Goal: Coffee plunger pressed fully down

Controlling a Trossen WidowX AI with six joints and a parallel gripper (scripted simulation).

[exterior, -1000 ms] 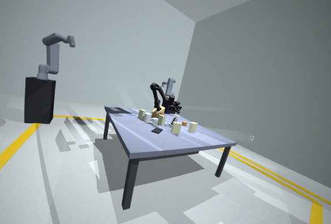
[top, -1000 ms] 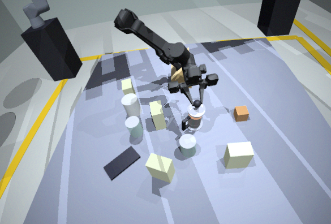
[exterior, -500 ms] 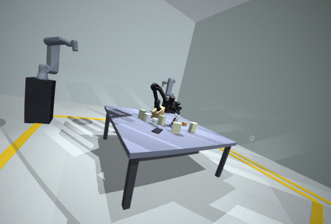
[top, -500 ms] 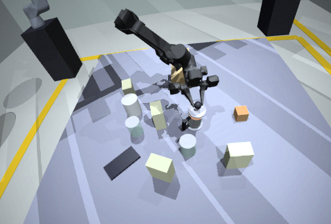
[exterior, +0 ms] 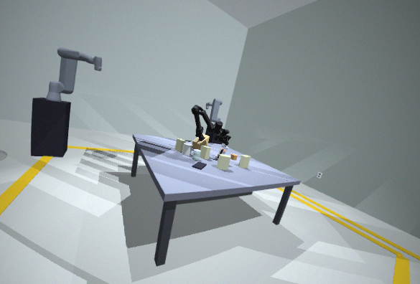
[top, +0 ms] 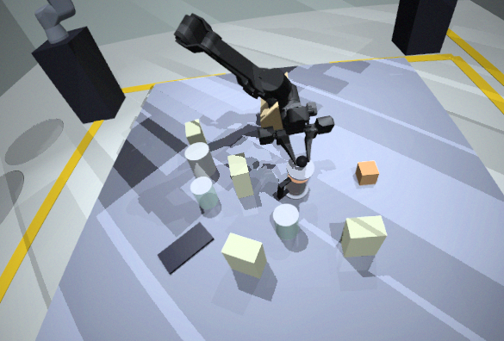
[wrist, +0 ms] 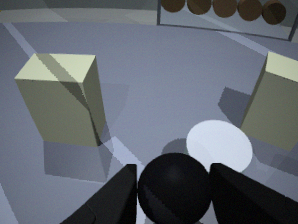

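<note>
My end effector is closed on the plunger knob, just above the press. Pressing seems finished; next I should open and release.

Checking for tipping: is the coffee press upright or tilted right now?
Upright. In the top view the coffee press stands on its base on the table, with the gripper shut on the plunger knob.

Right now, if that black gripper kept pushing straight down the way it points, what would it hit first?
Probably the coffee press's pale round lid, right under the black ball knob held in the gripper; how close it is stays unclear.
</note>
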